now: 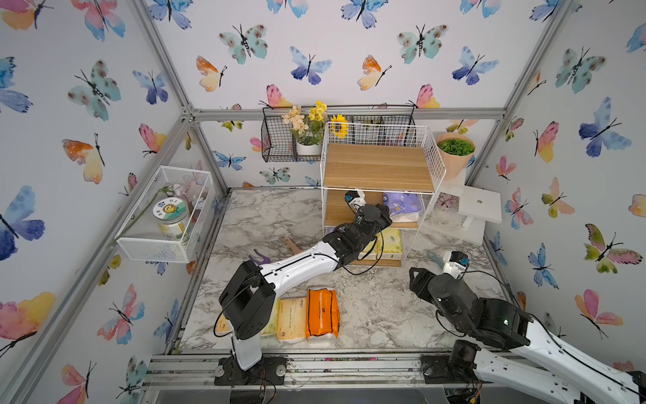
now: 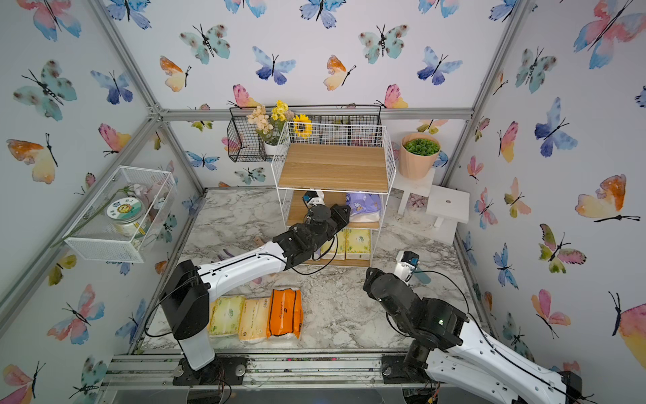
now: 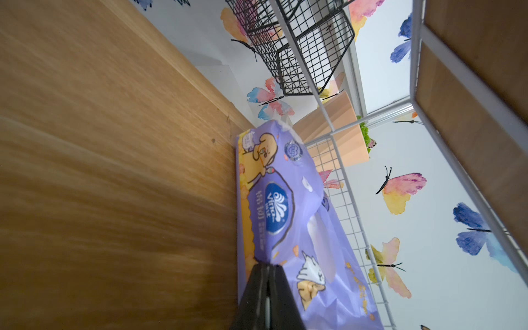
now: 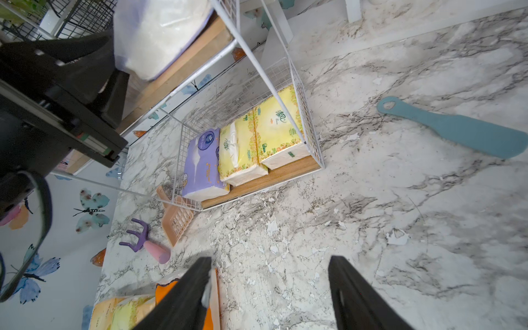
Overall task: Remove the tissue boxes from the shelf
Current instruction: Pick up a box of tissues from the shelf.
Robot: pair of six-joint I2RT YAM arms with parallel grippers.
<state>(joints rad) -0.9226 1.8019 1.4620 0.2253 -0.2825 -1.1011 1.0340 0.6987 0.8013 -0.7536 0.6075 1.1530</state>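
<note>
The white marble-patterned table carries grey veining. The three-tier white wire-grid shelf has light wooden boards. On its middle board, at the right edge, the lilac-purple plastic-wrapped tissue pack shows a yellow cartoon dog, a white cat and a blue oval logo. The pale yellow soft tissue packs on the bottom board bear green-and-orange floral borders. Near the table's front edge, the bright orange soft tissue pack has black trim.

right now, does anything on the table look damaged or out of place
Yes: the marble tabletop looks flaked, with white chips strewn in front of the shelf. A teal spatula lies loose beside it.
</note>
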